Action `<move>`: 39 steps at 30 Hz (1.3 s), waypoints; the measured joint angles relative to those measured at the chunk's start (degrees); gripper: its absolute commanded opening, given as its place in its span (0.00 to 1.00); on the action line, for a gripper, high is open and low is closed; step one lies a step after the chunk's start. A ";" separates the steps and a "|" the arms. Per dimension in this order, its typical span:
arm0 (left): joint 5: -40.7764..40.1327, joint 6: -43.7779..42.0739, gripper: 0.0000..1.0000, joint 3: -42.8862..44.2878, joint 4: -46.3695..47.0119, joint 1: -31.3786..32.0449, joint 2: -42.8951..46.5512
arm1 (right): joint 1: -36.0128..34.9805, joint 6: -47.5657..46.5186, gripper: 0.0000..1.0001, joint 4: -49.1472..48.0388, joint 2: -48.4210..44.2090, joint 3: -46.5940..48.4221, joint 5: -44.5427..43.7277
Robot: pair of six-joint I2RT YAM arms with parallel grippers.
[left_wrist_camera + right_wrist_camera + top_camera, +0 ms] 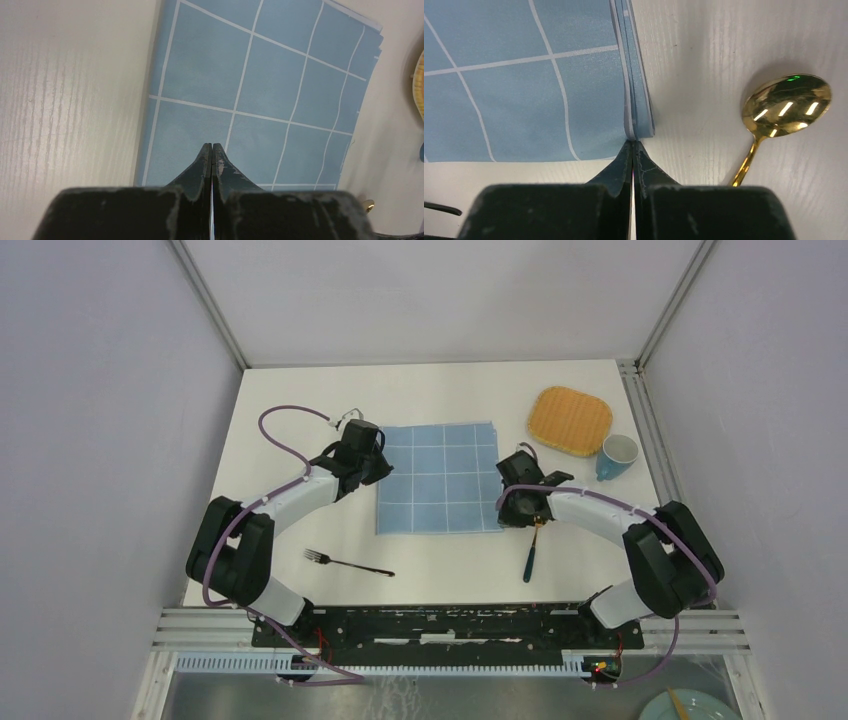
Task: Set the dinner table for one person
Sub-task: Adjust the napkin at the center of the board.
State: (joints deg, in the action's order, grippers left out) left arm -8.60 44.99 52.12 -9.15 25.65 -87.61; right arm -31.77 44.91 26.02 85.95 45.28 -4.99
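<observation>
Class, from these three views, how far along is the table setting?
Done: the blue checked cloth lies flat on the dinner table. In hand: the left gripper and right gripper are shut at its opposite edges, seemingly adjusting it. Left: fork, spoon, blue mug and orange woven mat all lie off the cloth, unplaced.

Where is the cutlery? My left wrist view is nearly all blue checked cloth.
Observer: A black metal fork lies on the white tabletop, nearer the arm bases than the blue checked cloth, off its left corner.
Operator: And the spoon?
Observer: The gold spoon lies just right of the cloth's near right corner, beside the shut right end effector.
Operator: Any cup?
Observer: A blue mug stands far right, beside an orange woven mat.
</observation>
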 measured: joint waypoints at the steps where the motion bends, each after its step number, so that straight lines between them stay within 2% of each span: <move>1: 0.02 0.00 0.02 0.00 0.02 0.00 0.00 | -0.02 -0.17 0.00 0.52 -0.61 0.28 -0.68; 6: 0.20 0.00 0.02 0.00 0.04 0.00 -0.04 | 0.00 -1.25 0.00 3.43 -4.68 3.19 -5.22; 11: 0.24 0.00 0.02 0.00 0.09 0.26 -0.79 | 0.04 -2.34 0.00 4.04 -4.04 6.40 -7.32; 16: 0.24 0.00 0.02 0.00 0.22 0.26 -0.92 | 0.04 -2.14 0.15 4.00 -2.58 6.43 -5.16; 20: 0.26 0.00 0.02 0.00 0.22 0.26 -0.94 | 0.04 -2.12 0.22 2.56 -2.67 4.66 -4.00; 39: 1.27 -0.02 0.02 0.11 0.20 0.37 -1.49 | 1.90 0.02 0.23 -2.64 1.66 1.75 0.74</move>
State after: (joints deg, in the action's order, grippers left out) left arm -7.33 44.97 52.23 -8.95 26.02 -89.10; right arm -29.87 44.93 23.38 87.61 47.03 -4.25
